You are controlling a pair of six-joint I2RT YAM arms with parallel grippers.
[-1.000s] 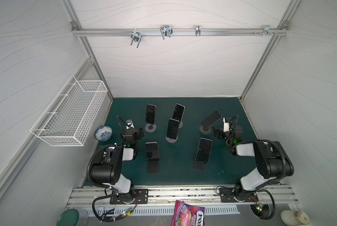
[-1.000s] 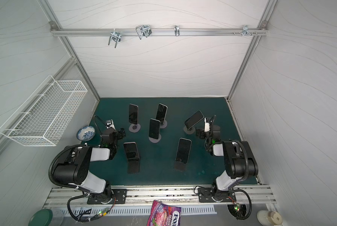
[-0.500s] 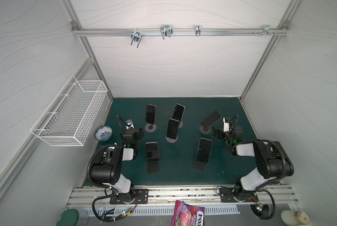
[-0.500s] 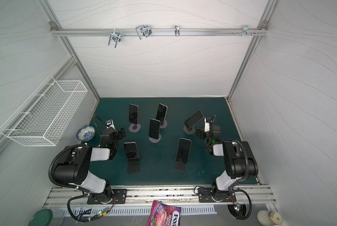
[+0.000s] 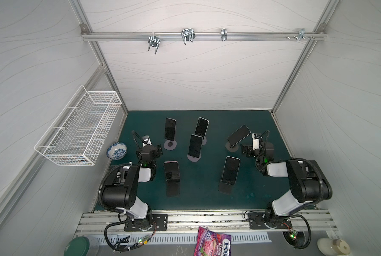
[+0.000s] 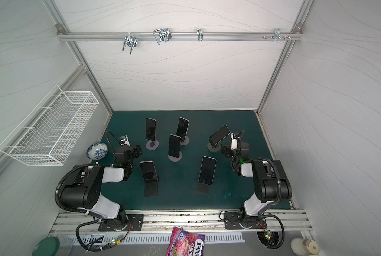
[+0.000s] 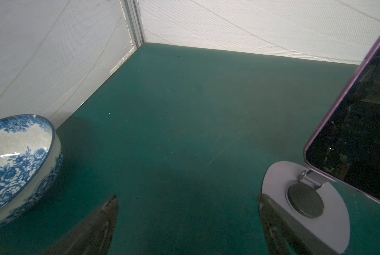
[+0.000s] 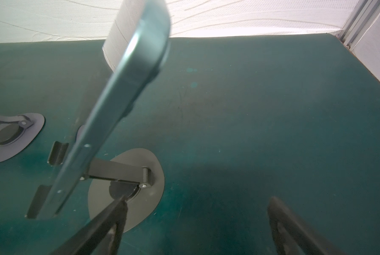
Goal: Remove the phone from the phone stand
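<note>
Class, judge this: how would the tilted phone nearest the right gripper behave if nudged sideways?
The phone looks stiff and smooth, so probably slippery. It sits high on a thin hinged arm over a small base, so it may swivel or tip.

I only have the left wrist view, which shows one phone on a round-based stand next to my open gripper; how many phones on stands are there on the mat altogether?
Observer: Six, in both top views; yours is the far-left phone, beside the left gripper.
Operator: Thank you; where is the other arm?
Observer: The right gripper is open, low beside the tilted phone at the far right, holding nothing.
Operator: Is it touching that stand?
Observer: In the right wrist view one fingertip overlaps the stand's round base; whether they touch I cannot tell.
</note>
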